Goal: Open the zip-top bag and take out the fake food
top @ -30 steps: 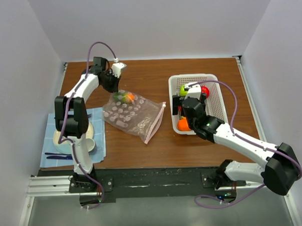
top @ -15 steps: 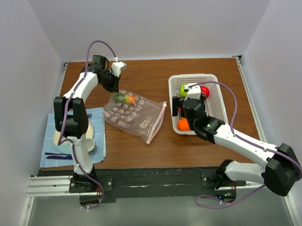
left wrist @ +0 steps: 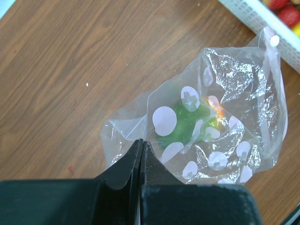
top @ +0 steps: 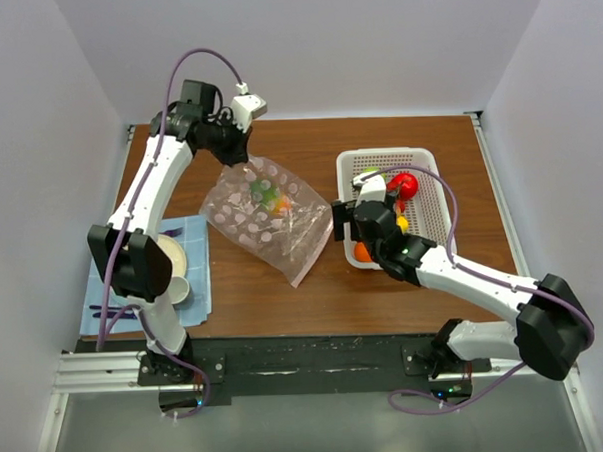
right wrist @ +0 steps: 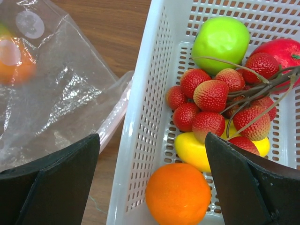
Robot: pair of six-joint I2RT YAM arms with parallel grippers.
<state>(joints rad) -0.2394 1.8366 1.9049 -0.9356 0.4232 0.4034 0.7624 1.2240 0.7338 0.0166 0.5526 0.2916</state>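
Observation:
The zip-top bag, clear with white dots, hangs slanted from my left gripper, which is shut on its closed far corner. Its pink zip strip rests low on the table. In the left wrist view the jaws pinch the film, and fake food, a green fruit and an orange glint, shows inside the bag. My right gripper stands open astride the white basket's left wall. An orange, a yellow piece, strawberries and a green apple lie in the basket.
A red apple lies in the basket's far corner. The bag's zip edge lies just left of the basket. At the near left, a blue cloth carries a beige plate, a white cup and a purple utensil.
My left gripper has risen and drawn back with the bag's corner, lifting and stretching the bag; the fruit inside slid lower. My right gripper shifted left toward the bag's zip edge.

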